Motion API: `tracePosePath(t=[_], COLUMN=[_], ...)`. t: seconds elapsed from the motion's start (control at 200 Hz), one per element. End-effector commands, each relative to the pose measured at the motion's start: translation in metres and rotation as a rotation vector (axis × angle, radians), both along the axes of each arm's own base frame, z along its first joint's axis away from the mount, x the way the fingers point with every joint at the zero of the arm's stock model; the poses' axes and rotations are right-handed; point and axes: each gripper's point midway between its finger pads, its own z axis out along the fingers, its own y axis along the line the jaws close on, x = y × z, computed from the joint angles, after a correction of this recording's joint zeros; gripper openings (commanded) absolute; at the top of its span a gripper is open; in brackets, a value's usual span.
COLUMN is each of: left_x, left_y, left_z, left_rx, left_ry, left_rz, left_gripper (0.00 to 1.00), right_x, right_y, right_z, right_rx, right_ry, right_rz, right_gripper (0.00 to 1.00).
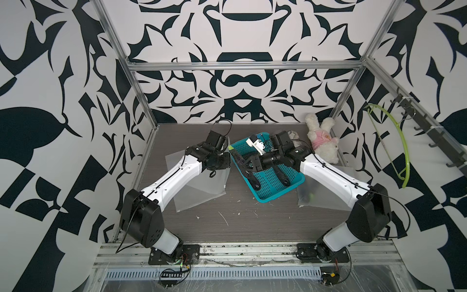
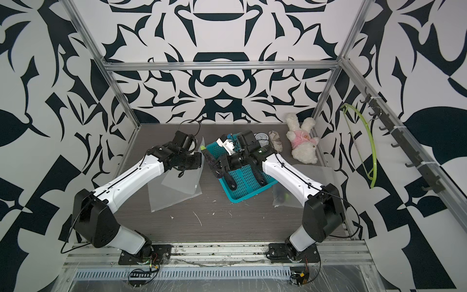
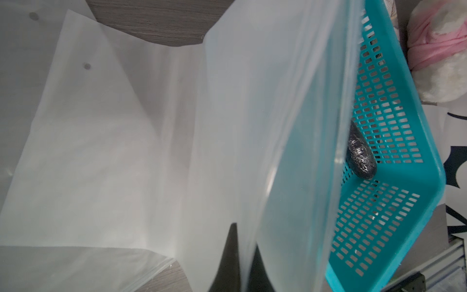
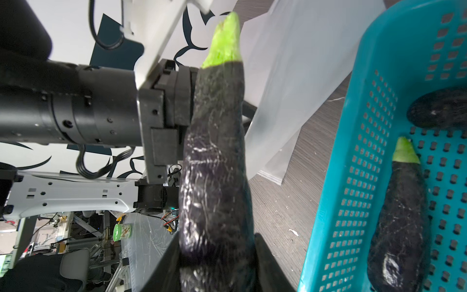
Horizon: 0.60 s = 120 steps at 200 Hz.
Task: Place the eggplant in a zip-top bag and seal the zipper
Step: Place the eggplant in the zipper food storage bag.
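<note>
While the right pincer clasps the blunt end of a long, dark purple eggplant between its two black fingers, the green stem end points away from the wrist, toward the left arm. The left pincer is clenched on the edge of a frosted, translucent zip-top bag, whose sheet rises from between the fingers. In both top views the held eggplant lies between the two wrists, above the edge of a teal perforated plastic basket on the side nearest the left arm, clear of the grey wood-grain surface. Only the right wrist view shows the fingers on the eggplant; in the top views the wrist covers them. That view also shows two further purple eggplants lying in the basket. The left wrist view shows the pinched bag edge, more flat bags lying on the surface beyond, and the rounded end of one basket eggplant.
</note>
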Motion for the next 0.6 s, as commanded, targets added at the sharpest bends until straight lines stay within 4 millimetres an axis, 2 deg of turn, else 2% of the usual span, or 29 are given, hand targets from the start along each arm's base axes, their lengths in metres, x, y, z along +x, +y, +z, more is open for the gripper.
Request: tracePosePath(t=[0.0, 0.34, 0.595], left_x=[0.003, 0.003, -0.001], left_y=[-0.001, -0.011, -0.015], left_z=[0.001, -0.002, 0.015], left_rx=[0.049, 0.08, 0.032], left_ry=[-0.034, -0.062, -0.1], left_rz=[-0.042, -0.066, -0.085], left_gripper=[0.0, 0.0, 0.0], right_x=[-0.006, -0.016, -0.015], right_y=[0.005, 0.007, 0.007], right_z=[0.011, -0.016, -0.027], right_rx=[0.017, -0.022, -0.039], right_ry=[0.021, 0.126, 0.155], right_rz=[0.005, -0.007, -0.016], right_gripper=[0.34, 0.32, 0.31])
